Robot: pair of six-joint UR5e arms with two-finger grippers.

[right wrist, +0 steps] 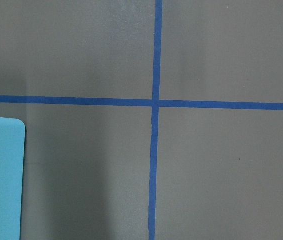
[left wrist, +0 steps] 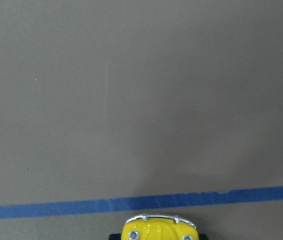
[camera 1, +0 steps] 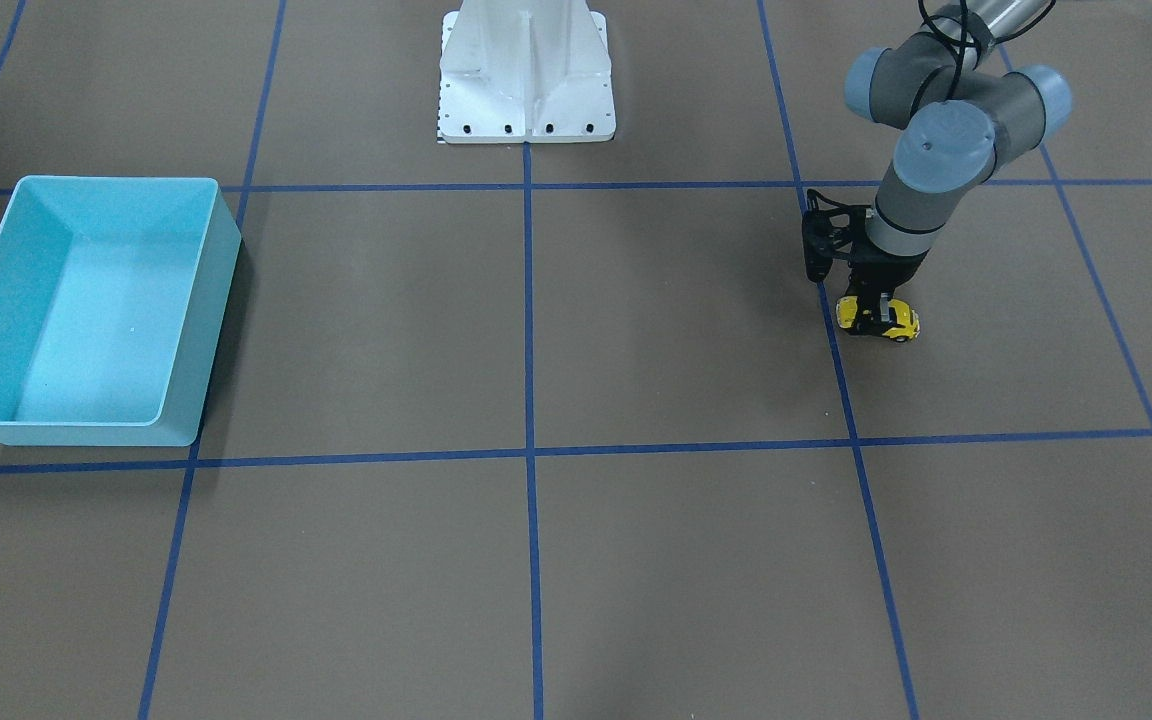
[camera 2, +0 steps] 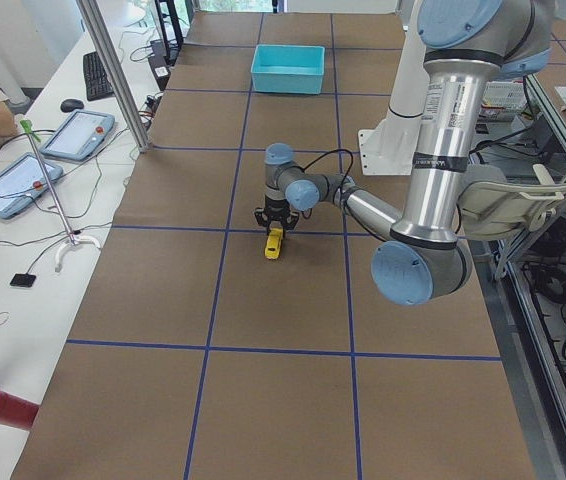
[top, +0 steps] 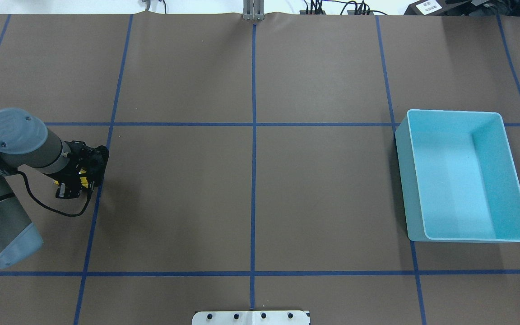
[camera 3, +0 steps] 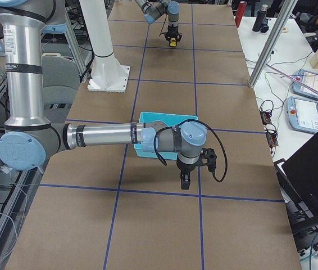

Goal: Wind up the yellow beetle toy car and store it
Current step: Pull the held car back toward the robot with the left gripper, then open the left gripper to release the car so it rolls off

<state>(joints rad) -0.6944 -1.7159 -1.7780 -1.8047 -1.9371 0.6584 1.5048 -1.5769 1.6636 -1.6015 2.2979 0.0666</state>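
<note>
1. Pinching the yellow beetle toy car [camera 1: 901, 321] across its sides, the left gripper [camera 1: 874, 316] has it down at the table [camera 1: 636, 330], just beside a blue tape line [camera 1: 841, 380] and well apart from the light blue bin [camera 1: 221, 270].
2. The overhead view hides most of the car under the wrist; the left wrist view shows its silvery bumper [left wrist: 159, 218].
3. Only the right-end side view shows the right gripper [camera 3: 185, 181], near the bin. Whether it is spread or closed cannot be told.
4. Brown paper covers the table, and tablets [camera 2: 75, 135] lie on a side desk.
</note>
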